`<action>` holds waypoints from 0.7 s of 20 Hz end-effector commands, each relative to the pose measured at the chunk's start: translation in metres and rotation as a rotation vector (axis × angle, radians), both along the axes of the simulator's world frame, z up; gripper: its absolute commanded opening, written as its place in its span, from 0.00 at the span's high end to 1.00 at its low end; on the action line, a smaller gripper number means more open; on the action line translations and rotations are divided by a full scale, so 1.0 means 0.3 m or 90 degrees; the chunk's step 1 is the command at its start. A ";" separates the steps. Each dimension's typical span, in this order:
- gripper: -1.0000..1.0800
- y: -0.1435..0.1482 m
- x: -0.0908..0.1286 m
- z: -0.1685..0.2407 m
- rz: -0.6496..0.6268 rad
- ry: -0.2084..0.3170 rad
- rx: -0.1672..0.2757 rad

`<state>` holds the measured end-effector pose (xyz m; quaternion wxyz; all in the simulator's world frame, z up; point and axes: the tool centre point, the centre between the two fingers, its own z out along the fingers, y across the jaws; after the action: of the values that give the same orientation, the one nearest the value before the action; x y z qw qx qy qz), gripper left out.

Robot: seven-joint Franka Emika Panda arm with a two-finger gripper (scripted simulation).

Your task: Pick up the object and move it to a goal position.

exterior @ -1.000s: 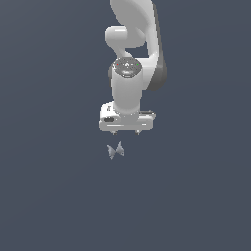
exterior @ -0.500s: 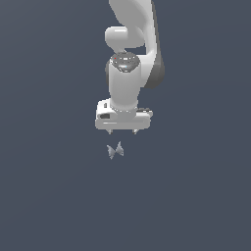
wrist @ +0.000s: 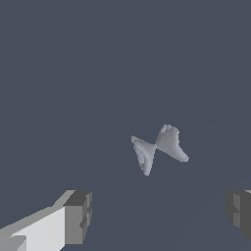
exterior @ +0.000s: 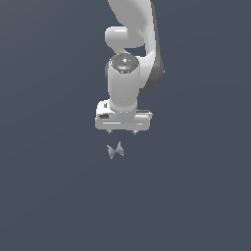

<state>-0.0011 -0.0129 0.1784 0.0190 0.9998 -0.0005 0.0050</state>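
The object [exterior: 115, 150] is a tiny pale grey-blue bowtie-shaped thing lying on the dark grey floor. It also shows in the wrist view [wrist: 158, 148], ahead of the fingers and between their lines. My gripper [exterior: 121, 132] hangs just behind and above it in the exterior view, a little to the exterior view's right. The jaws stand wide apart and empty. The grey pads [wrist: 78, 217] frame the wrist view with clear space between them. The object is much narrower than the gap.
A plain dark grey floor [exterior: 196, 196] spreads all round. The white arm [exterior: 130, 59] rises behind the gripper. No goal marker shows.
The gripper has shifted slightly towards the exterior view's left. The object has not moved.
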 end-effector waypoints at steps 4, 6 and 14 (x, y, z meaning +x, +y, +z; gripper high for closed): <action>0.04 -0.007 0.003 -0.021 -0.056 0.000 0.004; 0.04 -0.010 0.005 -0.031 -0.085 -0.001 0.006; 0.04 -0.029 0.013 -0.085 -0.232 -0.001 0.015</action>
<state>0.0024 -0.0204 0.1563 0.0089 0.9874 -0.1582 0.0029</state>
